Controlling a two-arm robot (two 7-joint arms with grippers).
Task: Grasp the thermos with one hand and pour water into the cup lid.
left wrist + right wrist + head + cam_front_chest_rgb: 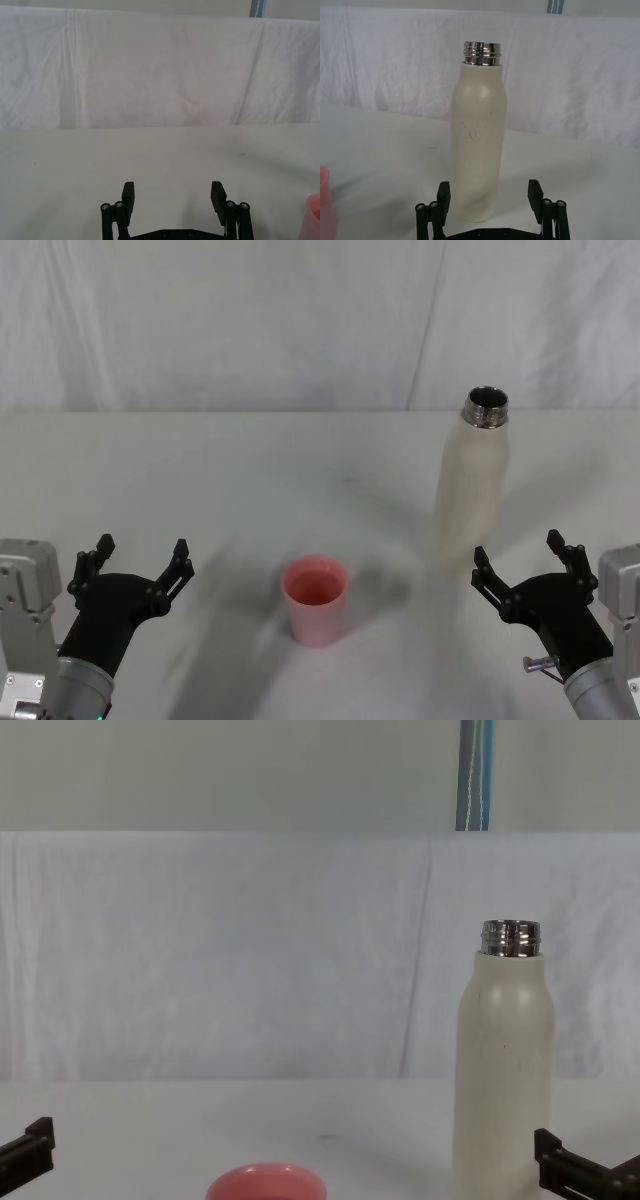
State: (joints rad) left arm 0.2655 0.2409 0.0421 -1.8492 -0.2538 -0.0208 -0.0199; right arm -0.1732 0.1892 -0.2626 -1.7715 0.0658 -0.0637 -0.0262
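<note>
Thermos [474,482] upright at far right on white table [250,470], steel neck uncapped. Pink cup lid [316,599] near centre. Right gripper [520,567] (just short of thermos) and left gripper [141,564] spread wide, empty.

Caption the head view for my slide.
Open thermos stands upright ahead of the open right tool, pink cup lid centered.

White table [200,470], small dark speck [347,480] mid-surface. Wrinkled white cloth backdrop [300,320] behind. Blue-grey vertical strip [475,775] above the cloth.
</note>
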